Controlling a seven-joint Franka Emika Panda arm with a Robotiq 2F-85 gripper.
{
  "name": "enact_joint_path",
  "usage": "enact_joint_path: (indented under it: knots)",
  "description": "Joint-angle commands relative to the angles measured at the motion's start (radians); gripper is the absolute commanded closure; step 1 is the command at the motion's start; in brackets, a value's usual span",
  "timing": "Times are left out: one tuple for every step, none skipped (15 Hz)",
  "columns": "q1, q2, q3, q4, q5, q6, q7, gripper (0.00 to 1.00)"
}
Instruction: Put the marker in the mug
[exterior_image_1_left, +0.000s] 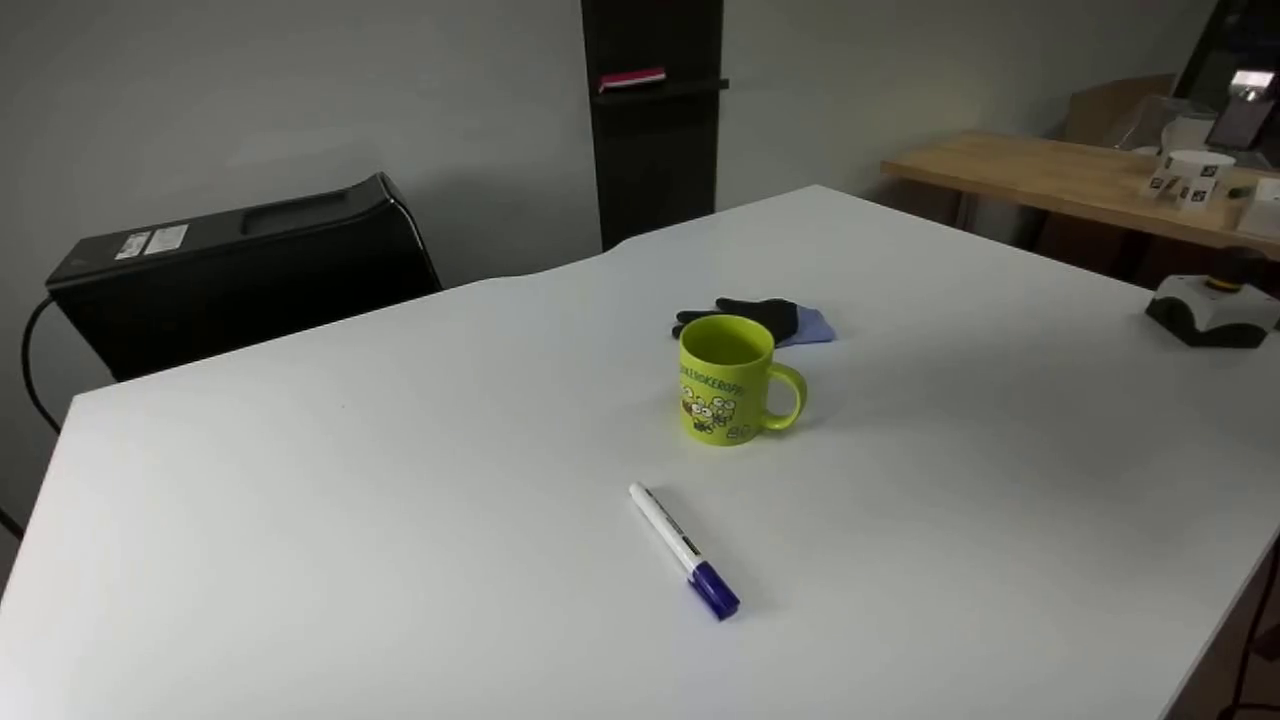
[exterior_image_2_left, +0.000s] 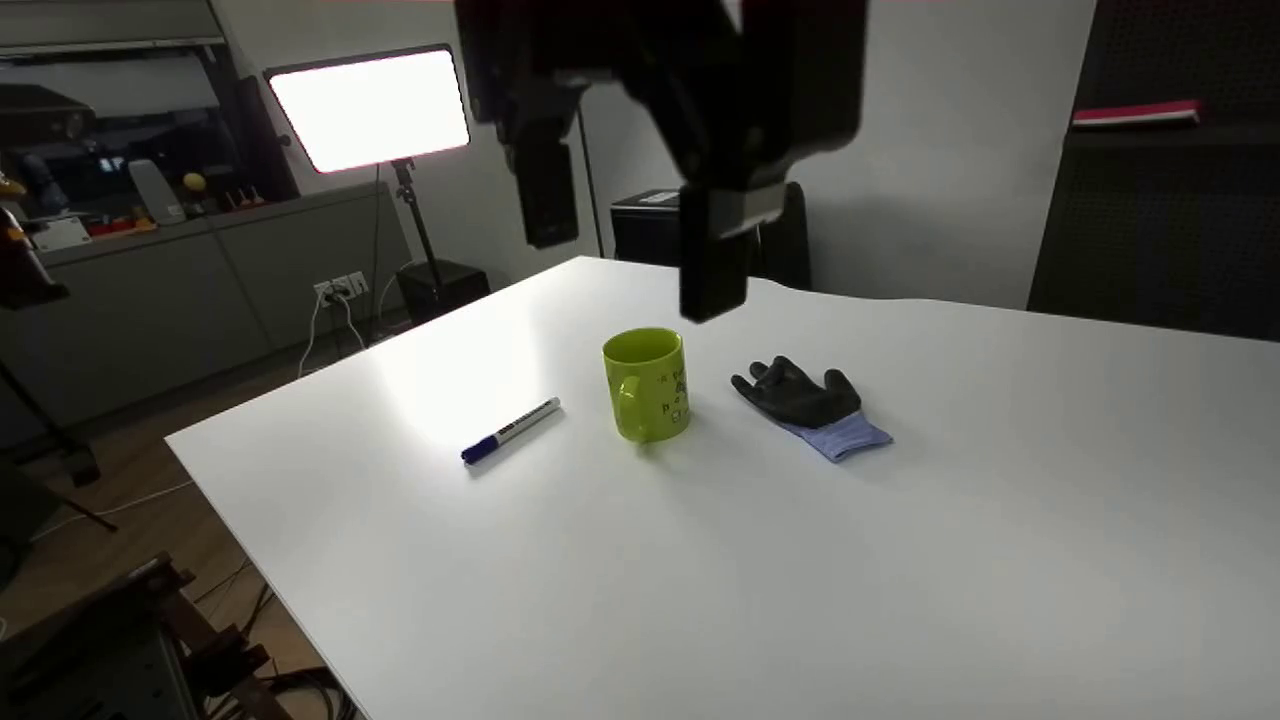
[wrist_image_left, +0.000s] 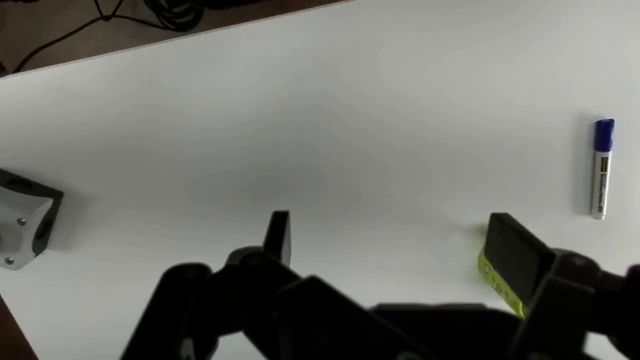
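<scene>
The white marker with a dark blue-purple cap lies flat on the white table, a short way from the mug. It also shows in an exterior view and at the right of the wrist view. The lime-green mug stands upright, with its loop handle showing in both exterior views. In the wrist view the mug is mostly hidden behind a finger. My gripper is open and empty, high above the table. In the wrist view its fingers are wide apart, with the marker outside them to the right.
A dark glove with a blue cuff lies beside the mug, also in an exterior view. A grey-white button box sits near the table edge, also in the wrist view. A black case stands behind the table.
</scene>
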Motion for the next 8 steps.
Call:
enact_joint_path:
  knots:
    - [0.018,-0.026,0.062,-0.092,-0.035,0.032,0.008,0.00]
    - [0.025,-0.028,0.078,-0.113,-0.042,0.036,0.008,0.00]
    - [0.034,-0.032,0.095,-0.137,-0.046,0.046,0.010,0.00]
    - [0.044,-0.032,0.109,-0.159,-0.048,0.054,0.011,0.00]
    - [0.059,0.013,0.119,-0.114,-0.039,0.049,0.013,0.00]
    - [0.071,0.015,0.129,-0.129,-0.023,0.059,0.026,0.00]
    - [0.080,0.022,0.144,-0.130,-0.013,0.064,0.055,0.00]
    - [0.090,0.033,0.157,-0.130,-0.002,0.061,0.079,0.00]
